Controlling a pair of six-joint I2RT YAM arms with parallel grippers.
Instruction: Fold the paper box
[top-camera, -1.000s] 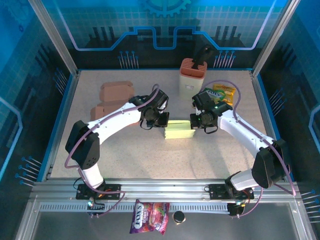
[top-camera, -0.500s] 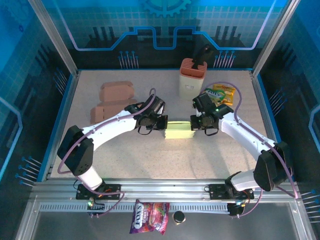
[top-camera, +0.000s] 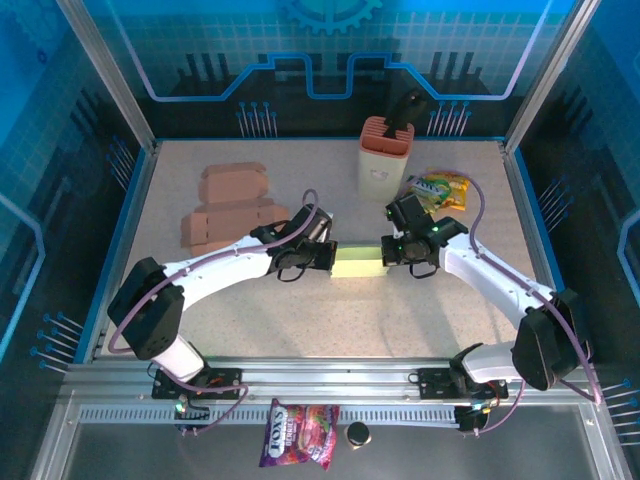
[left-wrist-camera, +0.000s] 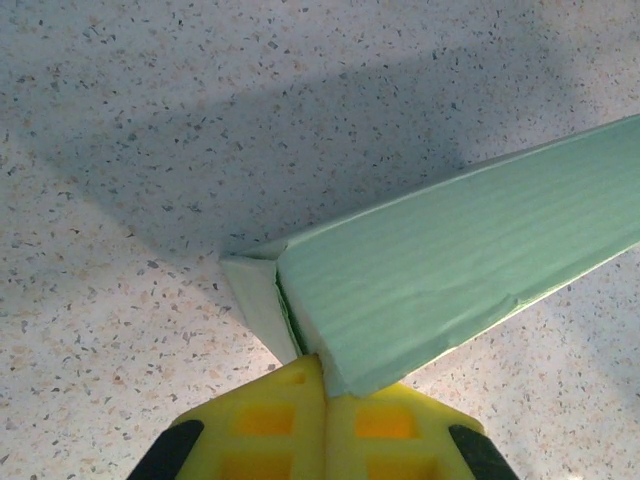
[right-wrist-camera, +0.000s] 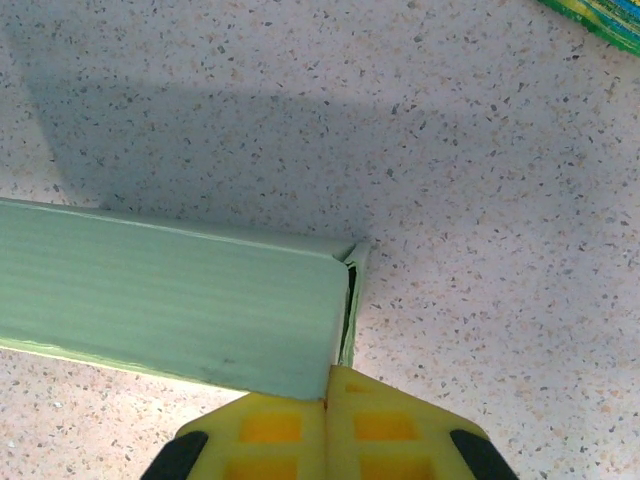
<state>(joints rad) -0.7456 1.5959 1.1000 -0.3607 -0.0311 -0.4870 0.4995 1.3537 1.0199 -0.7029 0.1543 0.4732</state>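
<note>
Your left gripper (left-wrist-camera: 324, 385) has its yellow fingers pressed together, pinching the thin card at the lower corner of the pale green paper box (top-camera: 358, 264). Your right gripper (right-wrist-camera: 327, 388) is closed the same way on the opposite end. The box lies flat on the speckled table (top-camera: 300, 320), centre of the overhead frame, held between the two.

Both tips sit on corners rather than mid-face, so I judge a harder push could pivot or skid the box, or bow it in the middle. Each end flap shows a dark gap and could crumple instead of tucking in.

The candy bag (top-camera: 300, 435) at bottom centre reads "FOX'S". The print on the green snack packet (top-camera: 440, 187) at upper right is too small to read.
</note>
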